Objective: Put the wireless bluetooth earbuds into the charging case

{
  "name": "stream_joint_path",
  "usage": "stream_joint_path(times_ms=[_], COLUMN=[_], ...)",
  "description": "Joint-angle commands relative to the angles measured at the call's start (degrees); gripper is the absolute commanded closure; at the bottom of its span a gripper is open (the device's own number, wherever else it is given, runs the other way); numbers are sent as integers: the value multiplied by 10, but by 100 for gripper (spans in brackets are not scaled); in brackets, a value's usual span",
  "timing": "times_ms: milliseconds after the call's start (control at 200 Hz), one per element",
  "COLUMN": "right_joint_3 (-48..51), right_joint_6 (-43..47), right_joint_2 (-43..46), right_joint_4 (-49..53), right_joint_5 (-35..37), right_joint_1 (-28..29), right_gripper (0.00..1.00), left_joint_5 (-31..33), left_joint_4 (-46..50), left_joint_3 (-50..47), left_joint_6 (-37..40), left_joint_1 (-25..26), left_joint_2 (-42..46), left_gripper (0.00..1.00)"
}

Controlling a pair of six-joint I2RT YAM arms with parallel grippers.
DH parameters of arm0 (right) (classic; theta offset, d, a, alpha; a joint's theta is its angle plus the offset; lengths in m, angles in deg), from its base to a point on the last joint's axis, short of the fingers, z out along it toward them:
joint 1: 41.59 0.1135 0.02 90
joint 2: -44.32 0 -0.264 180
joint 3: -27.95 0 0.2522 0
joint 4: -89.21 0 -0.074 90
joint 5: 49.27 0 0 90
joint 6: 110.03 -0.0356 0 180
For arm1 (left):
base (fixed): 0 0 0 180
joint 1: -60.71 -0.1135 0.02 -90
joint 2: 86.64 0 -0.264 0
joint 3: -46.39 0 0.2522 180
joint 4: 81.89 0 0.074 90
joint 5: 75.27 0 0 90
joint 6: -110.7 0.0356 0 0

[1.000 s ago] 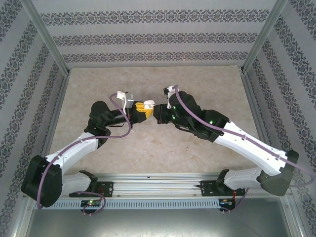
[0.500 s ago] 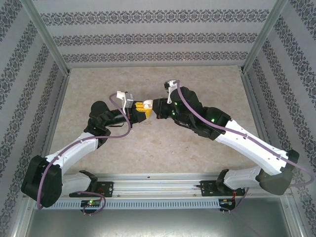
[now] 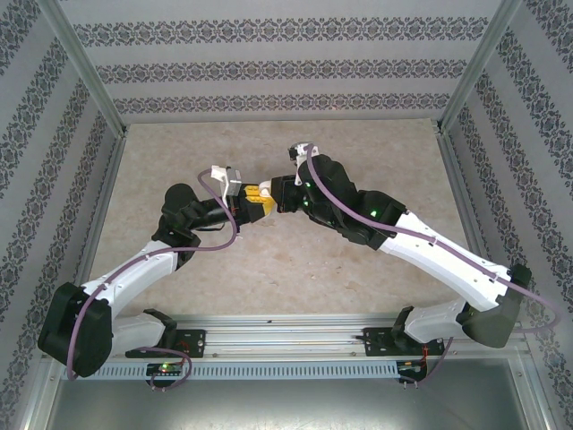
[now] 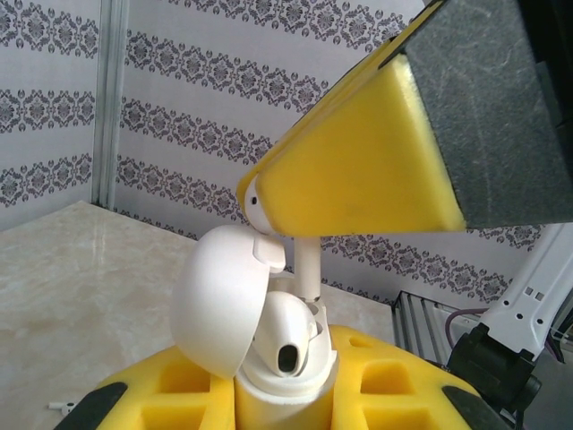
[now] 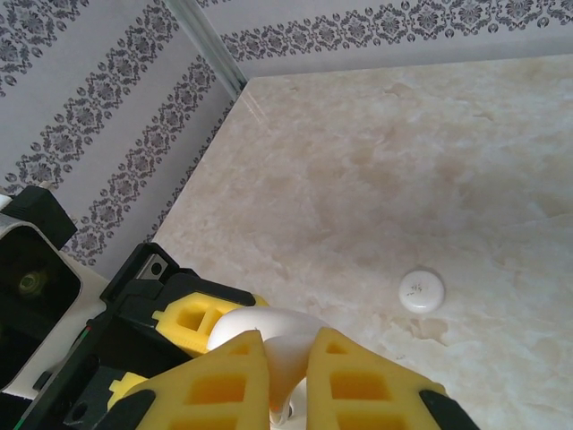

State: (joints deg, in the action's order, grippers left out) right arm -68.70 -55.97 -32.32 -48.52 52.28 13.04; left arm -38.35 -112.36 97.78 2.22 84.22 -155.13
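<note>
Towards the left of the overhead view, the left gripper [image 3: 254,199] is held above the middle of the marble-patterned table [image 3: 295,278]. Its yellow foam fingers [image 4: 143,394] are closed on the base of the charging case [image 4: 285,383]. The case is held upright, with its domed lid [image 4: 219,309] swung open to the left. One earbud [image 4: 288,340] is seated inside the case. Just beside it, a second earbud [image 4: 307,262] is pinched at its head between the yellow fingers [image 5: 237,358] of the right gripper [image 3: 276,190], with its stem pointed down into the open case. Whether the stem tip touches the socket cannot be told. Farther right, a flat round white disc [image 5: 421,290] is seen lying on the table, well apart from both grippers.
</note>
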Motion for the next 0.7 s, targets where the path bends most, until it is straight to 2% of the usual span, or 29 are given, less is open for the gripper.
stream_joint_path(times_ms=[0,475,694], right_joint_3=[-5,45,32], right_joint_6=[9,26,41], right_joint_2=[-10,-7,-14], right_joint_4=[-3,-6,-15], right_joint_5=[8,22,36], right_joint_1=[5,30,30], right_gripper=[88,89,89], left_joint_5=[-3,11,10], left_joint_4=[-27,-18,-21], left_joint_3=[0,9,5], left_joint_6=[0,-3,-10], left_joint_1=[-2,-2,-2], left_joint_2=[17,20,24], left_gripper=[100,100,100])
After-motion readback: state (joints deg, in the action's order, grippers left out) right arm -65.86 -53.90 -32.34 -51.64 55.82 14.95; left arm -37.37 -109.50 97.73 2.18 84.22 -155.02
